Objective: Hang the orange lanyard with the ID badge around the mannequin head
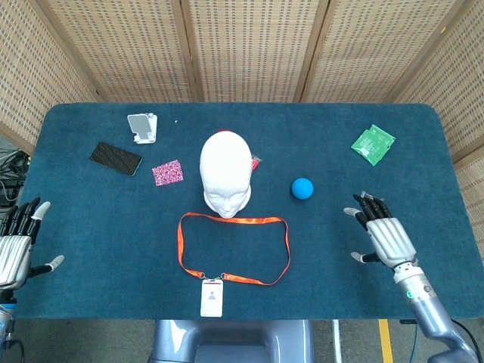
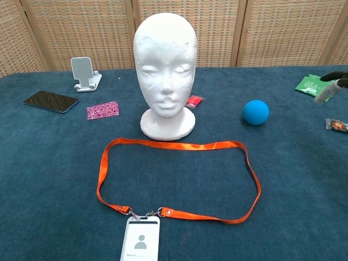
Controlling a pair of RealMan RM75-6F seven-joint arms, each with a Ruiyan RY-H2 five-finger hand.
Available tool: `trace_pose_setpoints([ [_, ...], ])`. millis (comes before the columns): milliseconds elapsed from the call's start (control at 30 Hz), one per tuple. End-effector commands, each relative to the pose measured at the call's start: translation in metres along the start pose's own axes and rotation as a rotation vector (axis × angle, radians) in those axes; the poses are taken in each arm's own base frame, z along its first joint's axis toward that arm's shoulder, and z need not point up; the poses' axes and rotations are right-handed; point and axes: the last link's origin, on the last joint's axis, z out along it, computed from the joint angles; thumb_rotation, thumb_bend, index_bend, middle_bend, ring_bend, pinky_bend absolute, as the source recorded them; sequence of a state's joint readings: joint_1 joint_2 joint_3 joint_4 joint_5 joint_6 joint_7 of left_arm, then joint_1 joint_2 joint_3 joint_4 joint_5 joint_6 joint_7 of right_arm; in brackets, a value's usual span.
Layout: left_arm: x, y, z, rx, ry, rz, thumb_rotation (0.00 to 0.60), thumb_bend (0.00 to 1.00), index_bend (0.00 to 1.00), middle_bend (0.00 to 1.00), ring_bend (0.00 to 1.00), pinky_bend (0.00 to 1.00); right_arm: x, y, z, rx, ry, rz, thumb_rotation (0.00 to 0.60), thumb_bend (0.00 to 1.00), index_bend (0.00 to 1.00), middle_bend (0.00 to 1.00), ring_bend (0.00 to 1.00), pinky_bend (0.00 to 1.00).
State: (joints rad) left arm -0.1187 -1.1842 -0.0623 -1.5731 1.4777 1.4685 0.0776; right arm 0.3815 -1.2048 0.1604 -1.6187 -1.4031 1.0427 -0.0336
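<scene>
Right hand: the right hand (image 1: 382, 236) is seen above the table's right part, palm down, its fingers spread apart; nothing is held and nothing is touched. In the chest view only blurred fingertips (image 2: 333, 82) are caught at the right edge, so little can be told from there.
Left hand: the left hand (image 1: 17, 246) is shown at the table's left edge, fingers extended and apart, thumb out to the side; nothing is gripped. It is not caught by the chest view.
Lanyard: the orange lanyard (image 1: 286, 243) is laid flat in an open loop on the table (image 1: 91, 227), just in front of the mannequin's base, well apart from both hands.
Badge: the ID badge (image 1: 212, 297) is clipped to the loop's near side and lies flat by the table's front edge.
Mannequin head: the white mannequin head (image 1: 225, 175) stands upright near the table's middle, facing the robot; nothing is hung on it.
Blue ball: a blue ball (image 1: 302, 188) is placed to the right of the mannequin, between it and the right hand.
Wrapped sweet: a small wrapped sweet (image 2: 338, 125) lies just beside the right hand's fingertips; contact probably is not made, though this cannot be settled.
Green packet: a green packet (image 1: 373, 144) lies toward the far right.
Left side items: a black phone (image 1: 116, 158), a white phone stand (image 1: 142, 127) and a pink patterned card (image 1: 167, 172) are set out left of the mannequin.
Red item: a small red item (image 2: 193, 101) is partly hidden behind the mannequin's base.
</scene>
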Motion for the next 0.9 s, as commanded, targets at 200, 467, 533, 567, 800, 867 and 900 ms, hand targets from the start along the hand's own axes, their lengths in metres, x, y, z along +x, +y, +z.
trace_pose_setpoints([
  [200, -0.005, -0.002, 0.005, 0.014, -0.023, 0.0, 0.6, 0.0, 0.0, 0.0, 0.0, 0.0, -0.013, -0.04, 0.069, 0.012, -0.087, 0.164, 0.6, 0.35, 0.33, 0.0, 0.0, 0.0],
  [467, -0.007, -0.006, 0.009, 0.029, -0.036, -0.007, 0.6, 0.0, 0.0, 0.0, 0.0, 0.0, -0.027, -0.071, 0.092, 0.019, -0.121, 0.211, 0.6, 0.43, 0.41, 0.0, 0.0, 0.0],
  [533, -0.007, -0.005, 0.01, 0.028, -0.039, -0.006, 0.6, 0.0, 0.0, 0.0, 0.0, 0.0, -0.032, -0.081, 0.097, 0.026, -0.134, 0.212, 0.6, 0.44, 0.41, 0.0, 0.0, 0.0],
  [567, -0.007, -0.005, 0.01, 0.028, -0.041, -0.005, 0.6, 0.0, 0.0, 0.0, 0.0, 0.0, -0.035, -0.085, 0.1, 0.028, -0.14, 0.209, 0.6, 0.44, 0.41, 0.0, 0.0, 0.0],
  [800, -0.009, -0.006, 0.011, 0.036, -0.047, -0.003, 0.6, 0.0, 0.0, 0.0, 0.0, 0.0, -0.055, -0.107, 0.117, 0.027, -0.153, 0.186, 0.6, 0.48, 0.44, 0.0, 0.0, 0.0],
  [867, -0.009, -0.006, 0.012, 0.037, -0.046, -0.004, 0.6, 0.0, 0.0, 0.0, 0.0, 0.0, -0.06, -0.113, 0.119, 0.03, -0.162, 0.186, 0.6, 0.49, 0.44, 0.0, 0.0, 0.0],
  [900, -0.009, -0.006, 0.012, 0.037, -0.047, -0.004, 0.6, 0.0, 0.0, 0.0, 0.0, 0.0, -0.062, -0.115, 0.12, 0.031, -0.163, 0.179, 0.6, 0.49, 0.45, 0.0, 0.0, 0.0],
])
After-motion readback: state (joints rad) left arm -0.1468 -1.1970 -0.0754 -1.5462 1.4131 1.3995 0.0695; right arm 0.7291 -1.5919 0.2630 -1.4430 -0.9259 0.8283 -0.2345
